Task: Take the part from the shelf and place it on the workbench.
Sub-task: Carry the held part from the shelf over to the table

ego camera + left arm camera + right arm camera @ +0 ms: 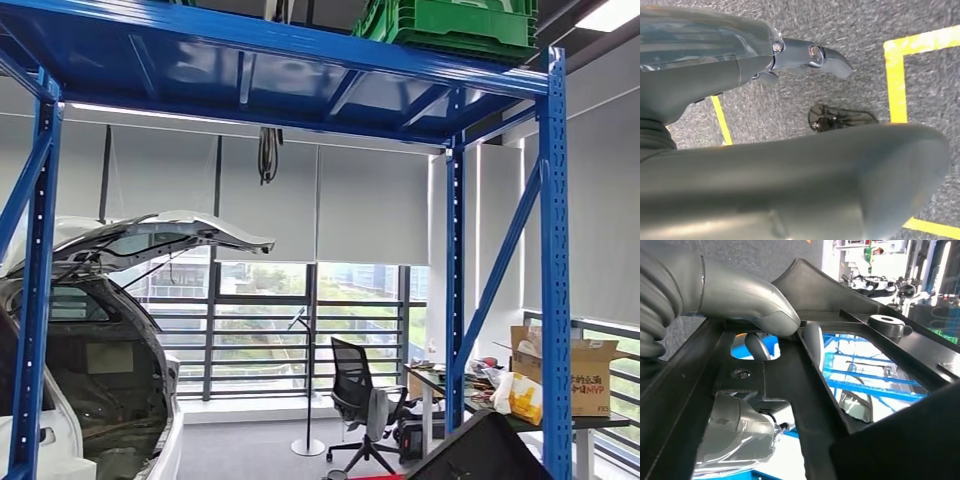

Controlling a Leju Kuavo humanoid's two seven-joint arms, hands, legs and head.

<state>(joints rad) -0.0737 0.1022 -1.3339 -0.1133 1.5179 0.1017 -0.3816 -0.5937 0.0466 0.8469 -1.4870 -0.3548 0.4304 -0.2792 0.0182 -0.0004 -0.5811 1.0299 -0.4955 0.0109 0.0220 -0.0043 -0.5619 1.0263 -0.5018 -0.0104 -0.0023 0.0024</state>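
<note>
Right hand [753,315] grips the part [810,405]: the thick grey thumb lies over one edge of the frame and darker fingers [755,346] show through a cut-out from the other side. The part is black, matte, moulded plastic, an open frame of flat bars with large cut-outs and a round raised boss near one bar. In the head view a dark corner of the part [483,450] rises at the lower edge of the picture, just beside the right-hand upright of the shelf.

Left hand [791,55] holds nothing; its dark fingers are extended and apart above grey carpet floor [851,85] marked with yellow tape lines [896,85].

The shelf [555,270] is blue steel with perforated uprights and diagonal braces; a green crate [453,25] sits on the top deck. Open floor runs beyond it to the windows. A white car [90,330] stands left, hatch raised. A black mesh office chair [358,395] stands near a counter [596,422] carrying cardboard boxes [589,375], one bearing red print too small to read.
</note>
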